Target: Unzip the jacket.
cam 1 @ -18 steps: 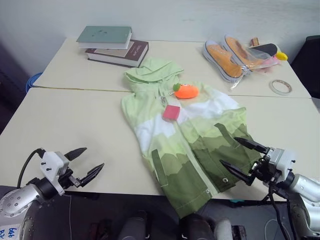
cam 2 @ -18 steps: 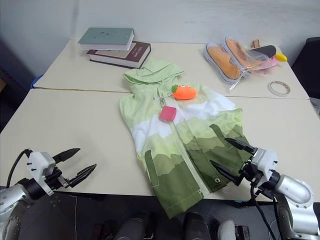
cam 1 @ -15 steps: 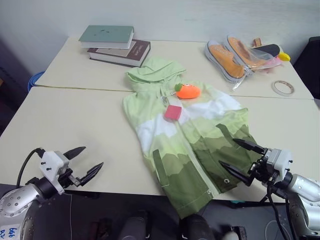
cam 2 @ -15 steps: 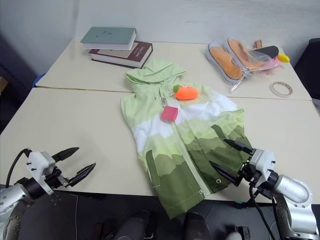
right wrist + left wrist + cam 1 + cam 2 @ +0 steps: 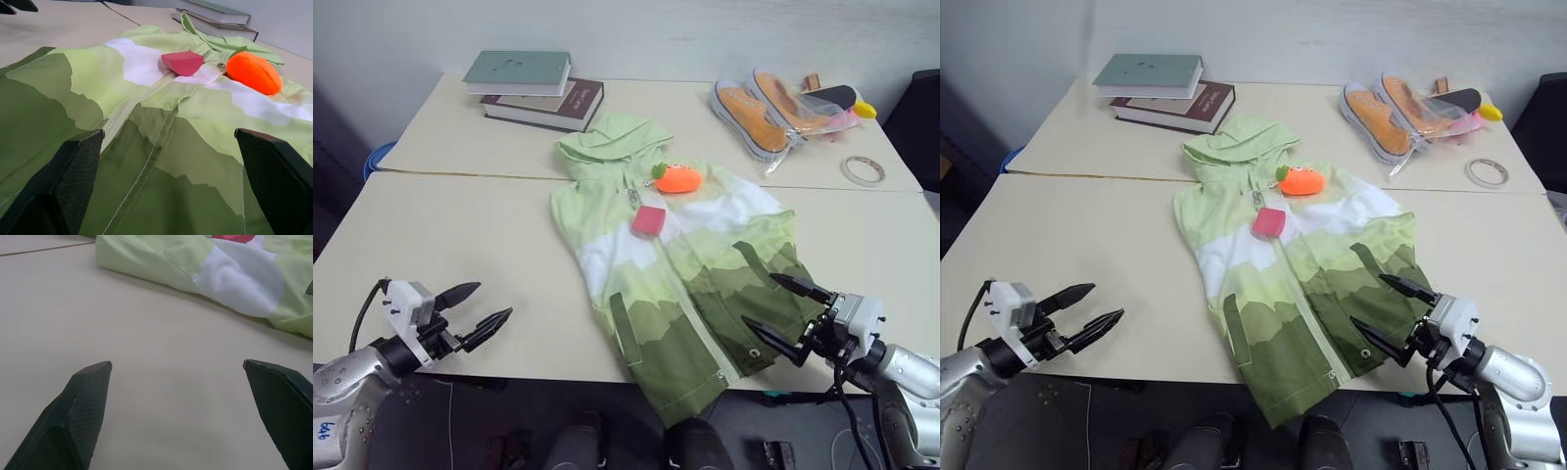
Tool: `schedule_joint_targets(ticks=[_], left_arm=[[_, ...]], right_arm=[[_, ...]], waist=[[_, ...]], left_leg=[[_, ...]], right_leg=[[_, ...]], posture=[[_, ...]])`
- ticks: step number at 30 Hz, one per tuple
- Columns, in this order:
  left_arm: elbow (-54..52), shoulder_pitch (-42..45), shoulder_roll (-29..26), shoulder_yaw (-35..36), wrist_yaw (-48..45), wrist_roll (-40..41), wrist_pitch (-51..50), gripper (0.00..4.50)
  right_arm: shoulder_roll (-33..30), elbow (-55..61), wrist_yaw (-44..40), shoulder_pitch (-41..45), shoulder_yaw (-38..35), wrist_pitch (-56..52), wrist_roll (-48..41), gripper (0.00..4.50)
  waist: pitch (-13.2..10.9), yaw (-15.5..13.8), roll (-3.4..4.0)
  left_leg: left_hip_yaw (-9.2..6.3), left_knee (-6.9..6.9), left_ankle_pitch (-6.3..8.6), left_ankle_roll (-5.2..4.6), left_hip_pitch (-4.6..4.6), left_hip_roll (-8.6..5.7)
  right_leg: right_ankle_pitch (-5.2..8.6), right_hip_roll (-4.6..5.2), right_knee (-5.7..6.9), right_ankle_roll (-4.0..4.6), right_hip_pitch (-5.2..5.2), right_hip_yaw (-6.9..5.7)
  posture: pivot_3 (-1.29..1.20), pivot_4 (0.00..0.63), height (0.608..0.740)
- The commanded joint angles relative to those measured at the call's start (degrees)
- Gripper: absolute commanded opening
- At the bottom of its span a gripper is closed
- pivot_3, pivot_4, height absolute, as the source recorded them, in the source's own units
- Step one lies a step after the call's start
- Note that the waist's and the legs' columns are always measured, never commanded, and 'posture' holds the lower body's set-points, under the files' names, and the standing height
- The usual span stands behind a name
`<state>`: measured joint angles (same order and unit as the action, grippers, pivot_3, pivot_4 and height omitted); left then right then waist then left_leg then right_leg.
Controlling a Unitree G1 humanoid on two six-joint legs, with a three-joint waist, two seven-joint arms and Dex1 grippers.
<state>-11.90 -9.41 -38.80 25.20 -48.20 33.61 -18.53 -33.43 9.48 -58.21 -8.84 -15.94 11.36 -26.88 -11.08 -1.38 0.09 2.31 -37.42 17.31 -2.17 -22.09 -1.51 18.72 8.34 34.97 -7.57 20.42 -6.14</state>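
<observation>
**Jacket zipped, both grippers wide**

The left gripper [image 5: 472, 308] hovers over bare table [image 5: 460, 235] near the front edge, fingers spread wide, empty. At centre the jacket [image 5: 675, 264] lies flat, hood away from the robot, hem over the front edge, zip closed; a pink block [image 5: 648, 220] and an orange toy [image 5: 677, 178] rest on its chest. The right gripper [image 5: 785, 313] is spread wide over the dark hem, holding nothing.

Stacked books [image 5: 536, 86], bagged shoes [image 5: 773, 110], tape roll [image 5: 863, 170] on table [image 5: 431, 235].
</observation>
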Motion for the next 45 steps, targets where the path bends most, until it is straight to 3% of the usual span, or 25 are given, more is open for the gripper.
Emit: schedule_joint_targets(ticks=[1, 7, 13, 21, 24, 29, 32, 35, 38, 41, 45], left_arm=[[-4.17, 4.77, -1.26, -2.52, -0.30, 1.63, -1.93, 4.50], [2.08, 24.02, 2.55, -16.57, 0.59, -5.03, -1.79, 4.50], [24.54, 47.94, 17.97, -29.07, 3.82, -16.74, 8.03, 4.50], [56.46, 65.26, 27.09, -37.13, 6.98, -30.51, 19.62, 4.50], [65.46, 68.96, 29.57, -36.79, 10.61, -33.00, 23.05, 3.98], [71.94, 71.61, 31.50, -36.19, 12.06, -34.94, 27.50, 2.48], [71.64, 71.58, 30.99, -34.24, 11.94, -33.99, 28.66, 1.55], [67.23, 69.35, 29.96, -29.75, 11.63, -30.11, 29.12, 0.97], [53.79, 62.64, 26.81, -19.04, 14.72, -21.05, 28.97, 0.73], [38.80, 53.04, 20.52, -13.72, 18.94, -20.10, 24.10, 0.73], [23.60, 39.57, 11.78, -5.47, 23.15, -18.57, 14.69, 0.73]], right_arm=[[1.51, 5.57, 2.21, 0.88, 0.59, 0.32, -1.58, 4.48], [6.64, 12.26, 10.86, 5.72, 1.90, -3.19, -4.14, 4.48], [7.57, 11.66, 13.01, 5.15, 2.89, -2.76, -1.10, 4.48], [9.62, 8.88, 16.50, 2.50, 1.41, 0.80, 1.99, 4.48], [10.38, 9.12, 17.87, 1.28, 1.08, 1.73, 2.76, 4.50], [11.09, 9.93, 18.96, -0.75, 1.16, 3.15, 3.32, 4.50], [11.27, 10.11, 19.36, -0.69, 1.61, 3.38, 3.61, 4.50], [10.98, 10.25, 18.92, 0.25, 2.73, 3.17, 3.41, 4.50], [9.14, 10.82, 15.57, 3.77, 6.27, 2.10, 3.33, 4.50], [6.31, 11.24, 10.89, 6.48, 10.03, 1.76, 3.53, 4.50], [4.41, 10.75, 7.68, 10.00, 12.91, -0.06, 2.48, 4.50]], waist=[[0.00, -0.14, 0.00], [0.01, -0.15, 0.01], [0.02, -0.81, -0.06], [0.02, 0.11, -0.07], [0.02, 0.01, -0.08], [0.01, -0.20, -0.09], [0.01, -0.13, -0.09], [0.01, 0.06, -0.09], [0.01, 1.20, -0.09], [0.00, 2.59, -0.08], [0.00, 2.11, -0.08]], left_leg=[[-0.01, -0.03, 0.00, 0.00, -0.01, -0.01], [-0.02, -0.08, -0.01, 0.02, -0.01, -0.03], [-0.02, -0.46, -0.01, -0.04, -0.20, -0.04], [0.19, -0.52, 0.00, -0.06, -0.23, 0.13], [0.25, -0.53, 0.00, -0.06, -0.25, 0.17], [0.25, -0.55, 0.01, -0.07, -0.26, 0.15], [0.25, -0.56, 0.01, -0.07, -0.26, 0.15], [0.23, -0.56, 0.01, -0.06, -0.25, 0.17], [0.27, -0.57, 0.01, -0.04, -0.25, 0.23], [0.19, -0.54, 0.05, 0.10, -0.13, 0.34], [-0.05, -0.59, 0.06, 0.15, -0.09, 0.33]], right_leg=[[0.00, 0.00, 0.01, 0.00, -0.01, 0.01], [0.00, -0.32, 0.11, 0.00, 0.03, 0.02], [0.00, -0.52, 0.22, 0.00, 0.03, 0.04], [0.00, -0.67, 0.21, -0.01, 0.11, 0.04], [0.00, -0.66, 0.26, -0.01, 0.18, 0.07], [0.00, -0.62, 0.25, -0.01, 0.17, 0.08], [0.00, -0.61, 0.26, -0.01, 0.16, 0.10], [0.00, -0.63, 0.30, -0.01, 0.19, 0.09], [0.00, -0.64, 0.38, 0.00, 0.26, 0.16], [0.03, -0.70, 0.53, 0.05, 0.33, 0.20], [0.07, -0.72, 0.64, 0.13, 0.27, 0.08]], posture=[[0.00, 0.150, 0.740], [0.00, 0.150, 0.740], [0.00, 0.150, 0.740], [0.00, 0.150, 0.740], [0.00, 0.150, 0.740], [0.00, 0.150, 0.740], [0.00, 0.150, 0.740], [0.00, 0.150, 0.740], [0.00, 0.150, 0.740], [0.00, 0.150, 0.740], [0.00, 0.150, 0.740]])
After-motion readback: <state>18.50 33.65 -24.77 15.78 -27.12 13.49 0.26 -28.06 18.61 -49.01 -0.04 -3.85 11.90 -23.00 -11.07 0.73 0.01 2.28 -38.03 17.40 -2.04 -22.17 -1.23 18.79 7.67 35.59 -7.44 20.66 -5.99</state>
